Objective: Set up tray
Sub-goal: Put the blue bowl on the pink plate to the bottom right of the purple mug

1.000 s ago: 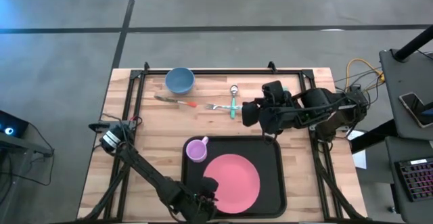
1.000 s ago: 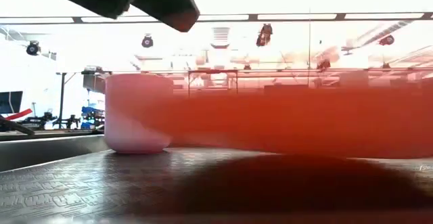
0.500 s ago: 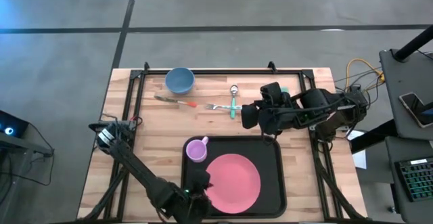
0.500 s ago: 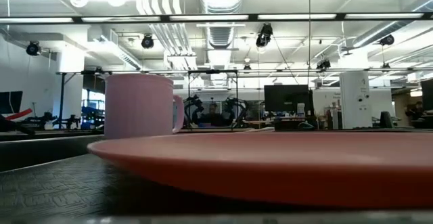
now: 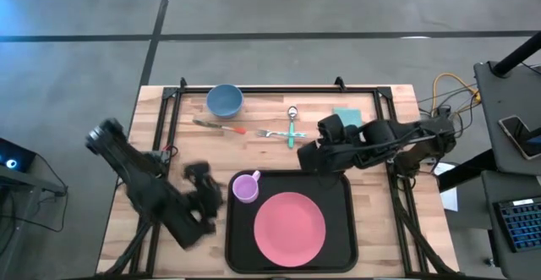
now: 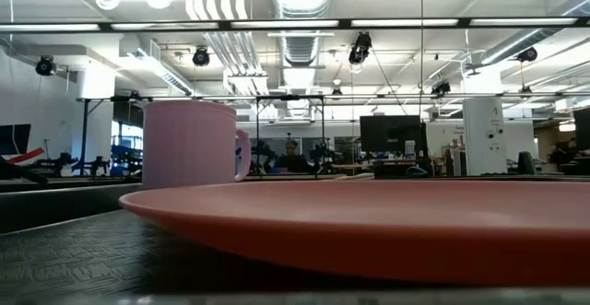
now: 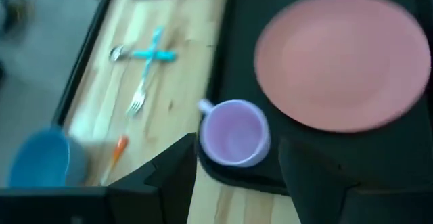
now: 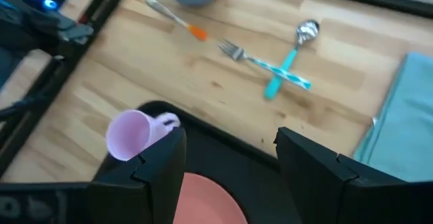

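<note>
The black tray (image 5: 347,187) lies at the table's near middle. On it rest a pink plate (image 5: 290,227) and, in the tray's far left corner, an upright lilac mug (image 5: 246,187). In the low view the mug (image 6: 189,153) stands behind the plate (image 6: 369,222). My left gripper (image 5: 203,200) hovers open just left of the tray's left rim; its wrist view looks down on the mug (image 7: 233,132) and plate (image 7: 345,58). My right gripper (image 5: 313,155) is open over the tray's far rim, and its wrist view shows the mug (image 8: 132,135).
On the wood beyond the tray lie a blue bowl (image 5: 225,100), an orange-marked knife (image 5: 218,126), a fork crossed with a teal-handled spoon (image 5: 283,130) and a teal napkin (image 5: 347,115). Black frame rails run along the table's left, right and far edges.
My left gripper has drawn back from the plate's near left rim, moving toward the table's left and far side, and now hangs beside the tray. The plate, blurred a second ago in the low view, lies flat. My right gripper has shifted slightly nearer the tray, uncovering the napkin.
</note>
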You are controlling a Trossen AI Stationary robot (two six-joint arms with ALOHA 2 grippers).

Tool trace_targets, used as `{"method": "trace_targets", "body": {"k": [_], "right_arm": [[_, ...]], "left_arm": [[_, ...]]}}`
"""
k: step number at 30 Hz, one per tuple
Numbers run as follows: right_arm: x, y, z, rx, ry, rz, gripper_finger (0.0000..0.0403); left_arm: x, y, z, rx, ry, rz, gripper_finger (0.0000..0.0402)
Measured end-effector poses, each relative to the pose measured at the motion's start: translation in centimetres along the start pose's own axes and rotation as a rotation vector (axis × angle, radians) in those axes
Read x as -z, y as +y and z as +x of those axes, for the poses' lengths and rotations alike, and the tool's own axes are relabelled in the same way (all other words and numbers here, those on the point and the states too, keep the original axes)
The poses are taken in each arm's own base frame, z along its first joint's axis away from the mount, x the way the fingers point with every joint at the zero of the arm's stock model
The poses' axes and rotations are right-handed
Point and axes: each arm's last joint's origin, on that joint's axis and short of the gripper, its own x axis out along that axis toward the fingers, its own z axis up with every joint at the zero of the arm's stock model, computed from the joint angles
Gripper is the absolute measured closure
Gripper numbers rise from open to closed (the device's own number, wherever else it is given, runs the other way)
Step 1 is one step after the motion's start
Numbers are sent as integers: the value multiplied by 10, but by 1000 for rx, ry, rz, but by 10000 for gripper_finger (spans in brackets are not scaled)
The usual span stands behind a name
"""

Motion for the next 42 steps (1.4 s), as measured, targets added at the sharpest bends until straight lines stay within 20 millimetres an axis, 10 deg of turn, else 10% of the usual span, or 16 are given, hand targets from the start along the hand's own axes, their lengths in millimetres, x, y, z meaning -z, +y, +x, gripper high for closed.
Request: {"method": "trace_targets", "body": {"k": [7,14,34,42], "right_arm": [[3,-2,26,53,27,4,188],[-15,-6,61,59,35,31,188],[-160,-47,272,-327,125,68,191],[-174,-32,303,-466,245,-123,197]], "left_arm": [[51,77,-1,-57,-9,-359,213],[89,100,11,-26,-81,-590,213],[84,146,65,-364,-129,-881,212],[72,154,110,-305,136,-315,212]]}}
